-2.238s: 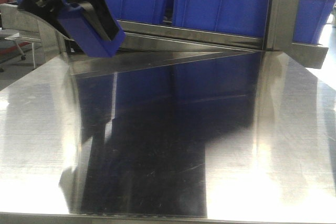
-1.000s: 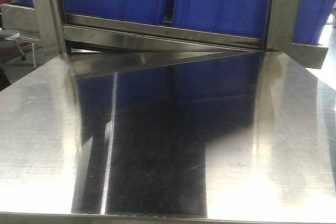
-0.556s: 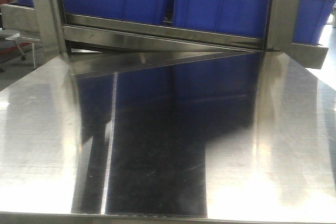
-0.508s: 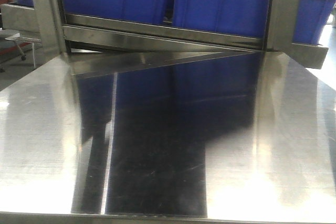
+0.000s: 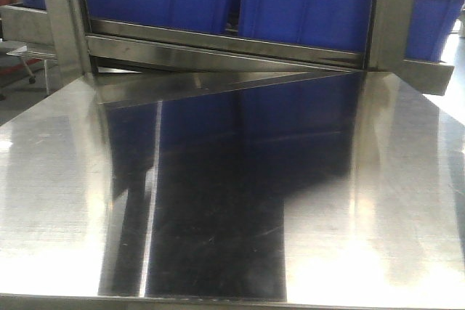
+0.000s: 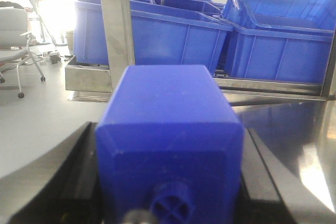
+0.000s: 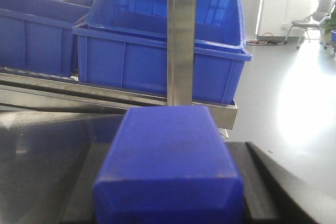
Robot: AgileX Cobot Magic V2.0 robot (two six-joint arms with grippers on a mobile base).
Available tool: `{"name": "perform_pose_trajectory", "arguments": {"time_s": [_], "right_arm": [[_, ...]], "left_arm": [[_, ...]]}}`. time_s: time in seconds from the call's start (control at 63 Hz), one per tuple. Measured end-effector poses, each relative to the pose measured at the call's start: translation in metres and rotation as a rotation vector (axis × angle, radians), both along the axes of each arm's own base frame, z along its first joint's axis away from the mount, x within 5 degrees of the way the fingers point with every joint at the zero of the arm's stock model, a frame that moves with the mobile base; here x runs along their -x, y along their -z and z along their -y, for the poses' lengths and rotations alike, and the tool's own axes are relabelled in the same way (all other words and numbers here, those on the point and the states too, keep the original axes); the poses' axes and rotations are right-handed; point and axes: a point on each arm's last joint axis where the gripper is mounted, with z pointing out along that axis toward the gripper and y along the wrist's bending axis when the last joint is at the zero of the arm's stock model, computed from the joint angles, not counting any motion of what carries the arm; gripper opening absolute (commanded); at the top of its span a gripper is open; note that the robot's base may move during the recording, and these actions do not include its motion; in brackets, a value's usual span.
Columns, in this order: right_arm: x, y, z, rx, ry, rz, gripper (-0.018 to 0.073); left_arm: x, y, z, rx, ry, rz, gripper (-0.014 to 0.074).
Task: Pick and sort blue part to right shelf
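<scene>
In the right wrist view my right gripper [image 7: 170,144] is shut on the blue part [image 7: 168,156], a squarish blue block with sloped shoulders at its near end. Its top knob is cut off by the frame edge. In the left wrist view my left gripper [image 6: 168,125] is shut on a squatter blue block [image 6: 170,103] with a small round stud [image 6: 170,208] facing the camera. The right shelf [image 5: 218,41] with blue bins [image 5: 305,5] stands just behind the steel table. Neither gripper shows in the front view.
The shiny steel table [image 5: 58,179] fills the front view and reflects the bins. A steel shelf post [image 7: 181,35] stands straight ahead of the right gripper, and another post [image 6: 118,24] ahead of the left. Open floor with office chairs lies at both sides.
About two seconds ago my left gripper with its blue block was at the top left of the front view. It has left that view. My right gripper has not moved in the last second.
</scene>
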Motion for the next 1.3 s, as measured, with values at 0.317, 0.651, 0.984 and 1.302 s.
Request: {"name": "perform_pose_trajectory", "arguments": {"time_s": [0.317, 0.651, 0.984, 1.302], "right_arm": [[0.0000, 0.0000, 0.0000, 0.000, 0.000, 0.000, 0.0435], [0.0000, 0.0000, 0.0000, 0.000, 0.000, 0.000, 0.0435], [0.0003, -0.0001, 0.0000, 0.000, 0.000, 0.002, 0.0435], [0.0005, 0.0003, 0.0000, 0.000, 0.000, 0.002, 0.0435]], "left_arm": [[0.0000, 0.0001, 0.0000, 0.000, 0.000, -0.001, 0.0384], [0.0000, 0.0001, 0.0000, 0.000, 0.000, -0.001, 0.0384], [0.0009, -0.0001, -0.0001, 0.000, 0.000, 0.003, 0.0384], [0.0007, 0.0005, -0.0001, 0.000, 0.000, 0.001, 0.0384]]}}
